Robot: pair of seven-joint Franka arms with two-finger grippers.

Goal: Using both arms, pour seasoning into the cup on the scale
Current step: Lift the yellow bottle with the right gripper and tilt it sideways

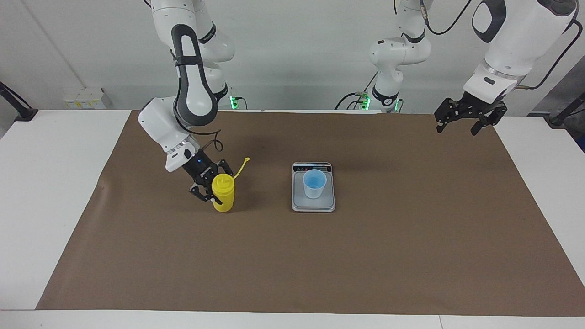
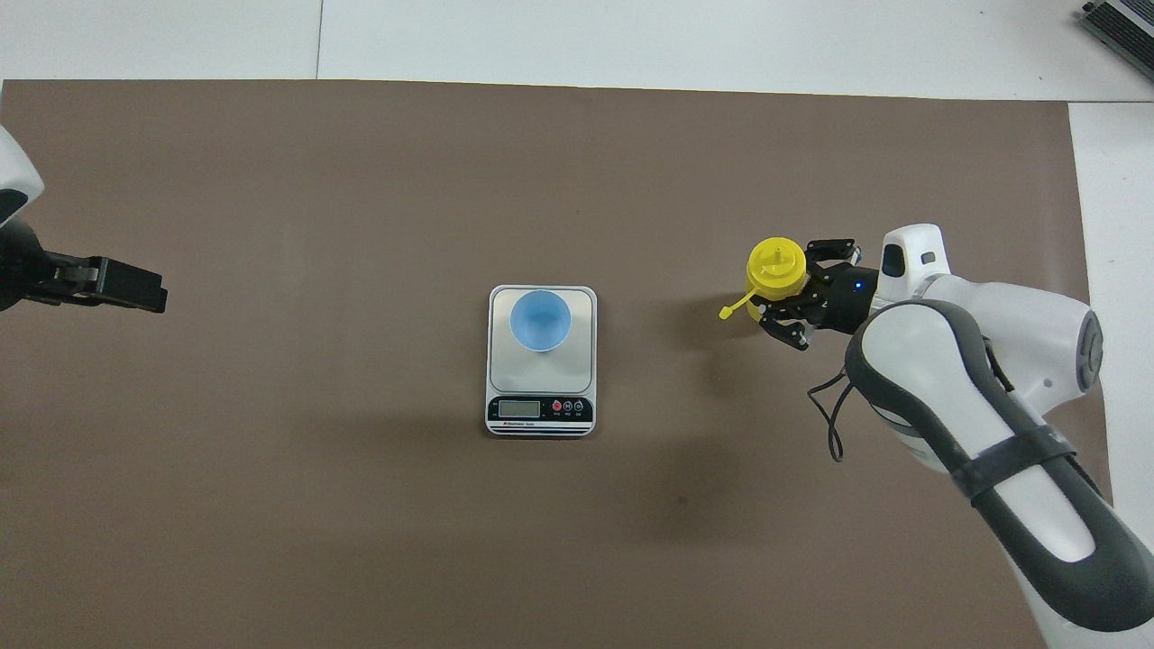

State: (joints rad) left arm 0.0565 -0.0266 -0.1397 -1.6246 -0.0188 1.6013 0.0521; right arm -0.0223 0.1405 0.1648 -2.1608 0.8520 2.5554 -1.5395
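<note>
Right gripper (image 1: 215, 189) clamps the bottle (image 1: 223, 193); overhead shows its nozzle, scale (image 2: 541, 397) display. Left gripper (image 1: 459, 124) waits open over the mat's (image 1: 292, 256) edge.

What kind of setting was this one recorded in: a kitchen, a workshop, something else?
Most likely a robotics lab, not a kitchen: two white arms are mounted at a white table covered with brown paper, which carries only a kitchen scale, a blue cup and a yellow squeeze bottle.

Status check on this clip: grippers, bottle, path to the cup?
Right gripper shut on yellow bottle, upright. Left gripper open, waiting over mat edge. Cup on scale. Nothing between bottle and cup.
</note>
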